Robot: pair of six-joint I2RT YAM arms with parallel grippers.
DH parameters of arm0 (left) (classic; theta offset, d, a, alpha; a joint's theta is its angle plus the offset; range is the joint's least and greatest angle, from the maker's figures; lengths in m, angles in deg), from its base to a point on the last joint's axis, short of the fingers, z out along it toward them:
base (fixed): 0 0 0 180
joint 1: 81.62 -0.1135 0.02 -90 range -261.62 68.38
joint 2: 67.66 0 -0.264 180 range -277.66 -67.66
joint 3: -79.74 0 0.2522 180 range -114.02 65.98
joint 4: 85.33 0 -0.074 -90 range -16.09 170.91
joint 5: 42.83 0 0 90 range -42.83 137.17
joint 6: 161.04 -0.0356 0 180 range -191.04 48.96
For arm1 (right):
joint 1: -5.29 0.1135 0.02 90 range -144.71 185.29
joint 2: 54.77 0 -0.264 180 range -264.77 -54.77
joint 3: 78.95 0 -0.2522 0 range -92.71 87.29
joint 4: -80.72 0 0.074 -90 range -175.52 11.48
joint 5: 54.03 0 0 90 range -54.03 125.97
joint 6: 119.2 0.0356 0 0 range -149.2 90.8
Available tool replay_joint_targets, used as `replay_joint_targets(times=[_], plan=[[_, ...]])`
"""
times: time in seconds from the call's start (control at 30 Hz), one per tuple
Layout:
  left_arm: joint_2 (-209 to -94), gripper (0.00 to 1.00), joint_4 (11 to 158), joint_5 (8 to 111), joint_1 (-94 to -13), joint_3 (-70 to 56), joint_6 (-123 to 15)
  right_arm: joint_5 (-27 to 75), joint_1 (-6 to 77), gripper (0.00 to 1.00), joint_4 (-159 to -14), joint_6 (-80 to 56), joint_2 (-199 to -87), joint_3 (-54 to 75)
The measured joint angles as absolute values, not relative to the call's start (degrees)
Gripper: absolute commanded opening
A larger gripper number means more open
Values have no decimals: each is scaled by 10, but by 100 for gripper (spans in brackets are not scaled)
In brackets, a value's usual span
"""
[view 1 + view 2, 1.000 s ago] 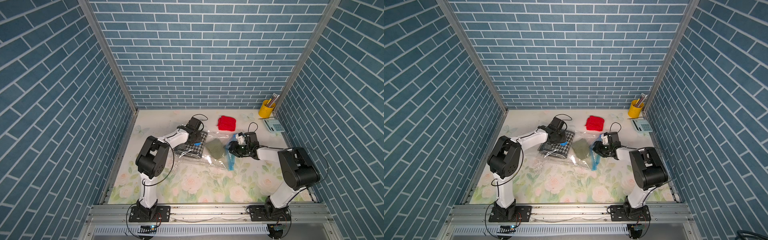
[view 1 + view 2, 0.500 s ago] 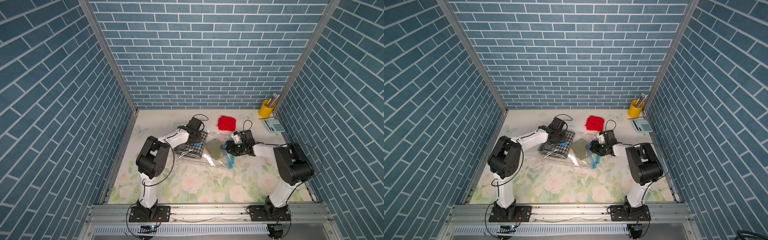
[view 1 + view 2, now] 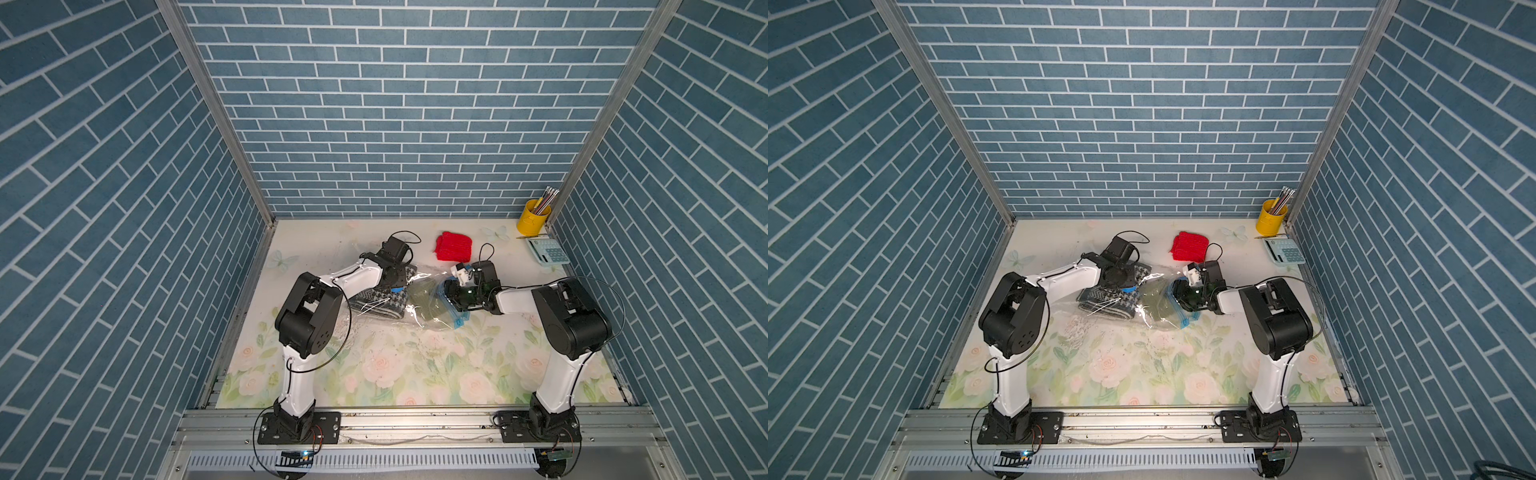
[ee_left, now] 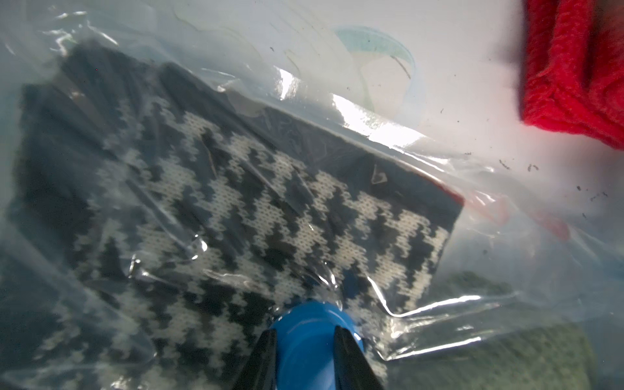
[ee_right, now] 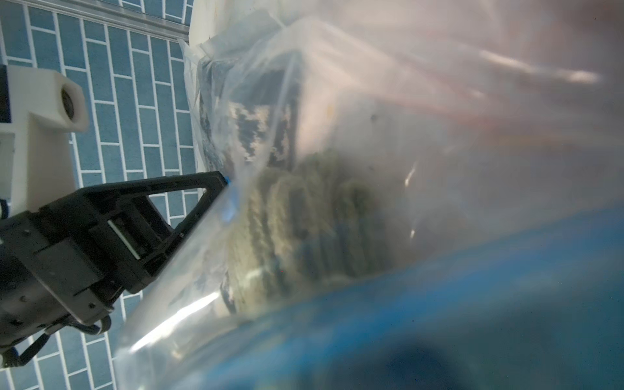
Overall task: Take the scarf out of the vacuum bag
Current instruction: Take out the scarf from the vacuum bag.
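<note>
Right claw (image 3: pixel 448 292) shifted toward vacuum bag (image 3: pixel 417 323) mouth | left claw (image 4: pixel 305 332) pinches valve cap (image 4: pixel 310 319)

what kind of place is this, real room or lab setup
Probably a robot test cell: brick-print walls, left arm and right arm bolted to a metal rail, a floral tabletop with pencil cup and calculator.

Left black two-finger gripper (image 4: pixel 304 332) clamped on round blue plastic valve cap (image 4: pixel 312 322); right gripper (image 3: pixel 449 293) held parted, right of cap.
</note>
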State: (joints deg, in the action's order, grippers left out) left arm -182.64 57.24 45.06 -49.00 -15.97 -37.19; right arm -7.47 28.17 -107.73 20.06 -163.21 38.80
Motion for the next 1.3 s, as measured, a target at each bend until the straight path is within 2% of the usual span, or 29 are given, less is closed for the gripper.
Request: replay_joint_targets(times=[0.07, 0.13, 0.27, 0.3, 0.57, 0.87, 1.3], plan=[[-1826, 32, 572, 450, -490, -160, -372, -84, 286, 59, -1103, 217, -1643, 388], [-1826, 32, 572, 450, -490, -160, -372, -92, 288, 49, -1123, 231, -1654, 388], [-1826, 32, 572, 449, -489, -160, -372, -109, 291, 6, -1165, 262, -1672, 394], [-1826, 32, 572, 449, -489, -160, -372, -112, 291, 0, -1174, 268, -1673, 397], [-1826, 32, 574, 453, -484, -160, -370, -112, 278, 0, -1206, 289, -1659, 429], [-1826, 32, 579, 464, -478, -159, -368, -29, 245, 0, -1069, 235, -1559, 443], [-1814, 32, 604, 460, -478, -133, -356, 89, 180, 0, -855, 112, -1486, 427]])
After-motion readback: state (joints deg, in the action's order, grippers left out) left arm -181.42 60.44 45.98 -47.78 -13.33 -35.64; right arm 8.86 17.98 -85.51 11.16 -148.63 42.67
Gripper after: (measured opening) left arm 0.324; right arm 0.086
